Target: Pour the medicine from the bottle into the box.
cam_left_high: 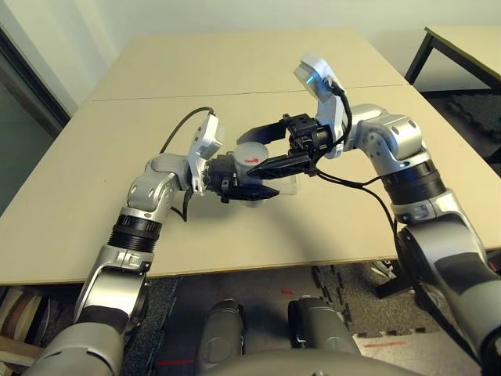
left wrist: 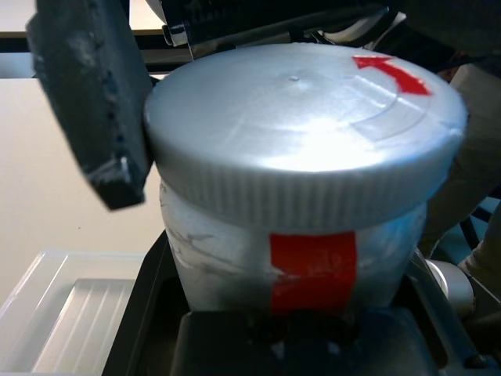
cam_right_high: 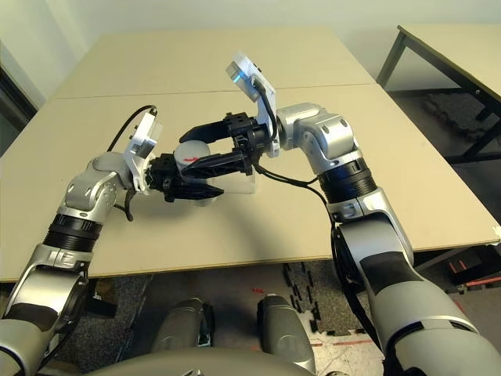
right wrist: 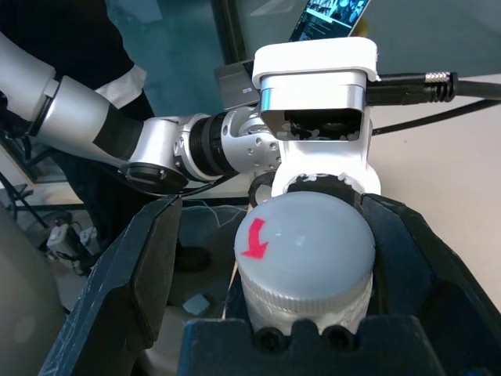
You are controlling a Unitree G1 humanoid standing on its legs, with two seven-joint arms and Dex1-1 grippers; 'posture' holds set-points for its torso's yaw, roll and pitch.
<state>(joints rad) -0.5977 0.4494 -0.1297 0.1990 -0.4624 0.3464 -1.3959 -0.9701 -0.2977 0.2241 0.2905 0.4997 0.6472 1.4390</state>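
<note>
My left gripper [cam_left_high: 252,186] is shut on the bottle [cam_left_high: 252,153] low on its silver-grey body, holding it upright above the middle of the table. The grey screw cap [left wrist: 301,125] with a red arrow is on the bottle. My right gripper [cam_left_high: 249,154] comes in from the right and stands open, one black finger [right wrist: 129,290] on each side of the cap and clear of it. The box [cam_left_high: 291,185], a clear shallow tray, lies on the table just right of the bottle and beneath my right gripper; its corner [left wrist: 55,313] shows in the left wrist view. The medicine is hidden.
The beige tabletop [cam_left_high: 235,86] stretches far back, with a seam across it behind the arms. A second table [cam_left_high: 470,39] with black legs stands at the back right. Black cables hang from both wrists.
</note>
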